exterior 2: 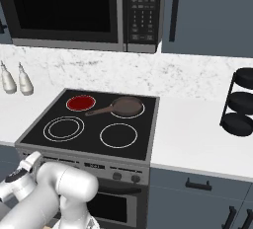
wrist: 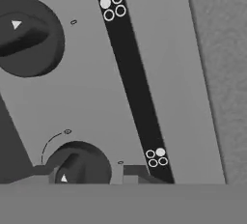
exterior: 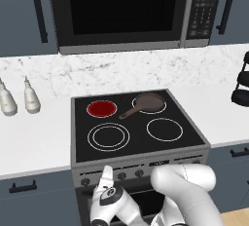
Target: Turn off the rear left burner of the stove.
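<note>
Clearly burner: the rear left burner [exterior: 102,108] glows red at the stove's [exterior: 189,131] back left, beside the pan [exterior: 148,103].
Gripper: the gripper [wrist: 91,172] straddles a front-panel knob [wrist: 79,162], fingers apart; contact, I think, unclear.
Handling: small, rigid, probably smooth; pinch its raised ridge, then twist.

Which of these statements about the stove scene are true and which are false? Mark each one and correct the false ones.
1. The rear left burner glows red. True.
2. A frying pan sits on the front right zone. False: it sits on the rear right zone.
3. The tool is close to a dark knob on the stove front panel. True.
4. Two bottles stand on the counter to the right of the stove. False: they stand to its left.
5. A microwave hangs above the stove. True.
</note>
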You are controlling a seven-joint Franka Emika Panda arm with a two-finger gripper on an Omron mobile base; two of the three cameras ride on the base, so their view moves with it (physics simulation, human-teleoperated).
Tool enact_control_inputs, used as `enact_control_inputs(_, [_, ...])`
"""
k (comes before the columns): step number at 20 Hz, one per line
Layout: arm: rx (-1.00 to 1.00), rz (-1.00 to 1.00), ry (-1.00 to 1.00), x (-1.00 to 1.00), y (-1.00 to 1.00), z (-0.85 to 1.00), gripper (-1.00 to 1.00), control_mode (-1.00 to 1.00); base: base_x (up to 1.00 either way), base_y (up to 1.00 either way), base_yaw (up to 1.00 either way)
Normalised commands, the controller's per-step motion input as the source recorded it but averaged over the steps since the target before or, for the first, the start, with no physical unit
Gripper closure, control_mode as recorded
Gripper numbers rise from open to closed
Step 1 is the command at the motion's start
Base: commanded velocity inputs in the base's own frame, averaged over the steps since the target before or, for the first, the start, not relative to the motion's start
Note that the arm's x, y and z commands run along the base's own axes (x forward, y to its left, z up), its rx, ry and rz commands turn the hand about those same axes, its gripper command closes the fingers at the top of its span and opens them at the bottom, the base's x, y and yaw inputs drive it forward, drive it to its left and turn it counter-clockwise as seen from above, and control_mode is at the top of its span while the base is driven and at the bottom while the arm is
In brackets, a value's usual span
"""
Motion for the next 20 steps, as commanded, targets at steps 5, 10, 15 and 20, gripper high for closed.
enact_control_inputs(5, [0.63, -0.16, -0.09, 0.00, -0.33, 0.31, 1.00, -1.00, 0.00, 0.00, 0.00])
enact_control_inputs(10, [0.61, -0.17, -0.08, 0.00, -0.33, 0.29, 1.00, -1.00, 0.00, 0.00, 0.00])
enact_control_inputs(15, [0.62, -0.17, -0.07, 0.00, -0.32, 0.25, 1.00, -1.00, 0.00, 0.00, 0.00])
enact_control_inputs(20, [0.60, -0.18, -0.07, 0.00, -0.35, 0.29, 1.00, -1.00, 0.00, 0.00, 0.00])
